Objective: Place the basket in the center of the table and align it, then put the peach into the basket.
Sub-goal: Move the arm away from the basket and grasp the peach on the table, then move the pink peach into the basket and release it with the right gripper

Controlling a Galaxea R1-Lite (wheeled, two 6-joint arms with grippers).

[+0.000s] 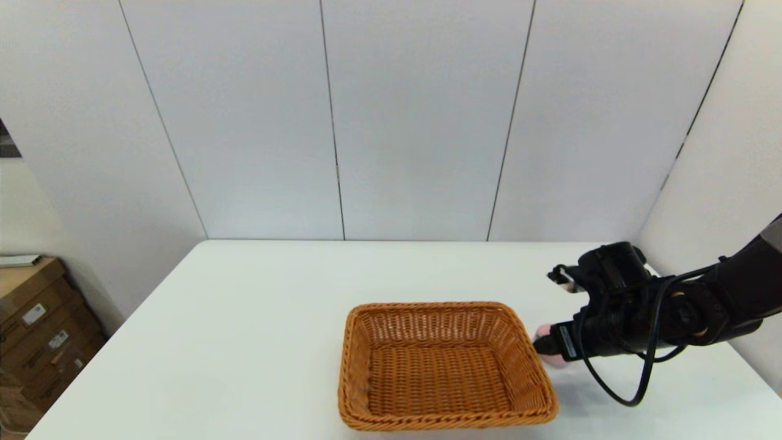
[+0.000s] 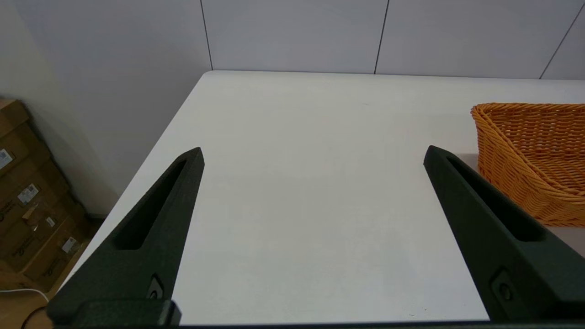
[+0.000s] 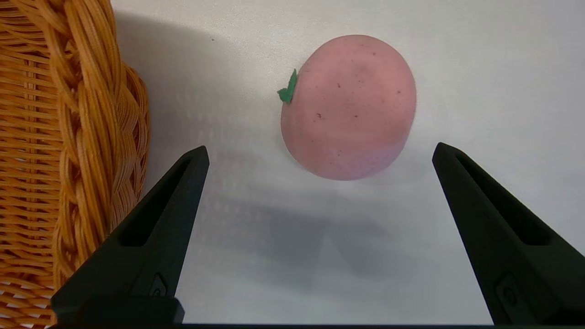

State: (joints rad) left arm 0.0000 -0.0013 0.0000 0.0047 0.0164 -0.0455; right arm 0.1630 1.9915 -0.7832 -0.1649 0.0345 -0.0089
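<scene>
The basket sat near mid-table, so the peach step looked to be in hand. The right gripper hovered spread wide above the peach, which lay on the table just beside the basket's right wall. The next move called for lowering and closing. The left gripper hung spread, parked.

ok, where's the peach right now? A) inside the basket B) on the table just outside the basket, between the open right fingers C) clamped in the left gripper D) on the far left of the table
B: the peach lies on the table beside the basket rim, ahead of the open right gripper, untouched.
</scene>
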